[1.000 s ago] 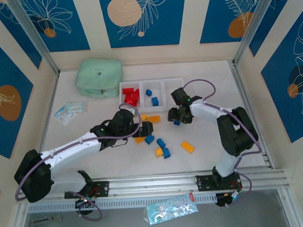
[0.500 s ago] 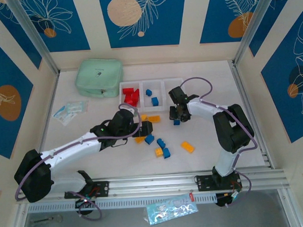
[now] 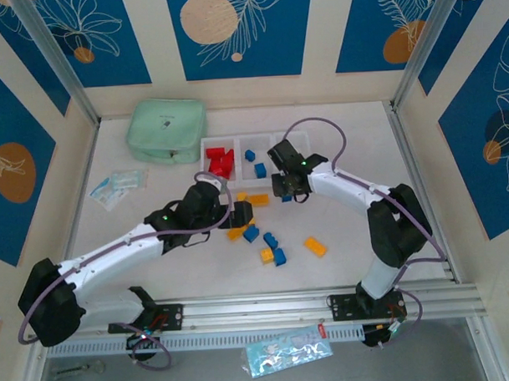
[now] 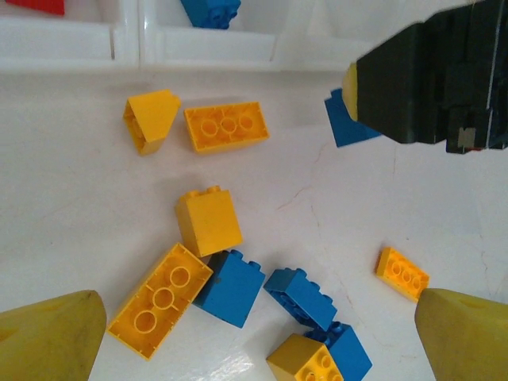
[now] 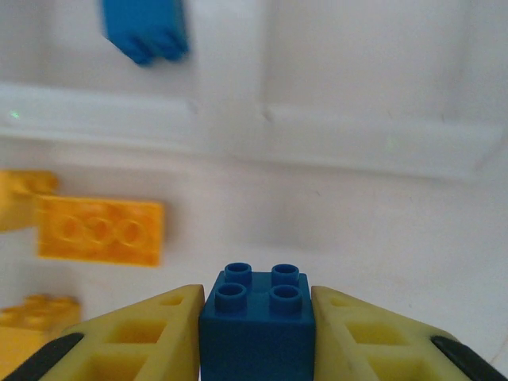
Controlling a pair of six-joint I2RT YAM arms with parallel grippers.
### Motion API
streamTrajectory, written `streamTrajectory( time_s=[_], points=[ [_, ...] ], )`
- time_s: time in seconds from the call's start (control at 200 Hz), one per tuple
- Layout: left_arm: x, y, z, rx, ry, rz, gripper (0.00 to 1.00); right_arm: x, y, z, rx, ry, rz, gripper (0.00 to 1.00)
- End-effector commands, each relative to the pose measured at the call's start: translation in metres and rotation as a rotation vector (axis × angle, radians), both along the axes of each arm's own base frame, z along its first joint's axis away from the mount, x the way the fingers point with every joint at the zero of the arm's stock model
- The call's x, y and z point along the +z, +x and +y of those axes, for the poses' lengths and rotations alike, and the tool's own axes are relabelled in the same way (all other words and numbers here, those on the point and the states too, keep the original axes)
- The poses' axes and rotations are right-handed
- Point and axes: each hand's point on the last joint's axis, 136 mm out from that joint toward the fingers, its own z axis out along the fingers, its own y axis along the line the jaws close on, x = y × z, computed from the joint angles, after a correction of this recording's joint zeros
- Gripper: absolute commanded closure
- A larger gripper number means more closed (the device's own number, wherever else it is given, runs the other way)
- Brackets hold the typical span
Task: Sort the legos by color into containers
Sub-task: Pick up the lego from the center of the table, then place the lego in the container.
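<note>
Beneath everything, a white table (image 3: pixel 356 229). Far beyond the left gripper (image 3: pixel 244 214) and off to its left, a mint-green pouch (image 3: pixel 166 131) lying flat. Just ahead of the left gripper and of the right gripper (image 5: pixel 255 300), the containers (image 3: pixel 238 158) in a row: red legos (image 3: pixel 221 162) in the bin nearest the pouch, blue legos (image 3: pixel 260 168) in the middle bin. Left jaws spread as wide as they go, gripping nothing, hanging over loose pieces: yellow bricks (image 4: pixel 161 300) and blue bricks (image 4: pixel 230 287) scattered between and ahead of its fingers (image 4: pixel 51 337). Right jaws closed snugly on a small square blue brick (image 5: pixel 255 321), studs up, pinched from both sides; seemingly clear of the table, though hard to judge. Straight ahead of that grip, a bin wall; to its left, a flat oblong yellow brick (image 5: pixel 101 230).
</note>
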Motion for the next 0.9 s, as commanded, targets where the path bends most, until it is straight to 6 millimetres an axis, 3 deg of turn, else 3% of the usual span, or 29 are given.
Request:
streamTrajectory(
  time_s=[0.0, 0.15, 0.315, 0.525, 0.7, 0.895],
  points=[
    [0.021, 0.011, 0.013, 0.023, 0.01, -0.046, 0.01, 0.025, 0.017, 0.016, 0.051, -0.001, -0.063, 0.64],
    [0.028, 0.023, 0.024, 0.049, 0.021, -0.052, 0.01, 0.037, 0.054, 0.04, 0.079, 0.015, -0.113, 0.64],
    [0.029, 0.037, 0.033, 0.081, 0.008, -0.048, 0.01, 0.028, 0.096, 0.065, 0.115, -0.013, -0.143, 0.64],
    [0.025, 0.046, 0.036, 0.101, -0.007, -0.028, 0.01, 0.015, 0.138, 0.066, 0.09, -0.029, -0.145, 0.58],
    [0.025, 0.047, 0.037, 0.101, 0.001, -0.024, 0.01, 0.033, 0.143, 0.069, 0.104, -0.002, -0.163, 0.49],
    [0.026, 0.042, 0.036, 0.086, -0.006, -0.019, 0.01, 0.06, 0.12, 0.072, 0.144, 0.027, -0.197, 0.46]
  ],
)
